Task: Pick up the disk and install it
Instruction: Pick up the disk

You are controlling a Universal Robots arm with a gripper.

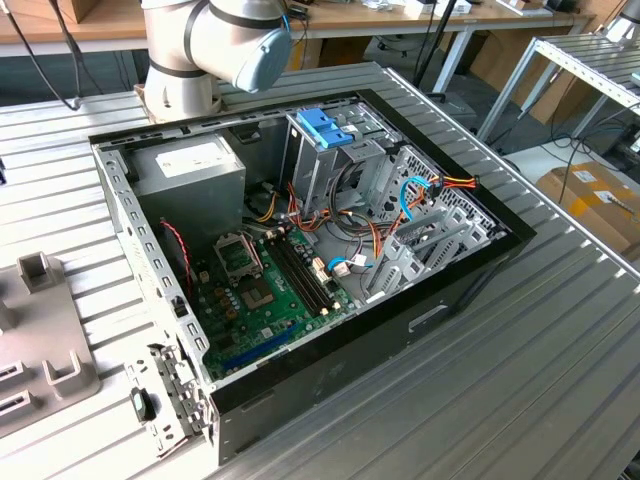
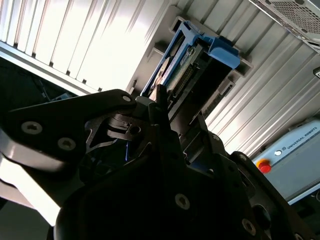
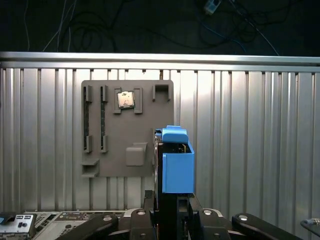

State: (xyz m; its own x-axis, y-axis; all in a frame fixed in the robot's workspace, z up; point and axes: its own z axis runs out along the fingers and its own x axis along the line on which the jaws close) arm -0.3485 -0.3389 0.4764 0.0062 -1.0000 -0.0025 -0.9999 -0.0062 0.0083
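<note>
We see, in the first wrist view, the black gripper (image 3: 170, 202) clamped on the disk (image 3: 176, 160), one finger on either side of it. The disk stands on edge, its light-blue rail facing the camera. It sits over one edge of a flat grey tray (image 3: 125, 135) that lies on the ribbed metal surface (image 3: 250, 125). We cannot tell whether the disk touches the tray. A small square chip (image 3: 125, 99) rests in a recess of the tray, well apart from the disk.

In the second wrist view, the same disk (image 2: 192, 67) points away from the gripper (image 2: 177, 117), with grey parts of the tray (image 2: 172, 20) close around its far end.

In the exterior view, an open case (image 1: 400, 340) lies on the surface (image 1: 560, 350). Inside are a green motherboard (image 1: 265, 290), a grey power supply (image 1: 190, 165) and a metal cage (image 1: 310, 175) topped by a blue bracket (image 1: 325, 128). The arm (image 1: 215, 40) rises behind the case.
</note>
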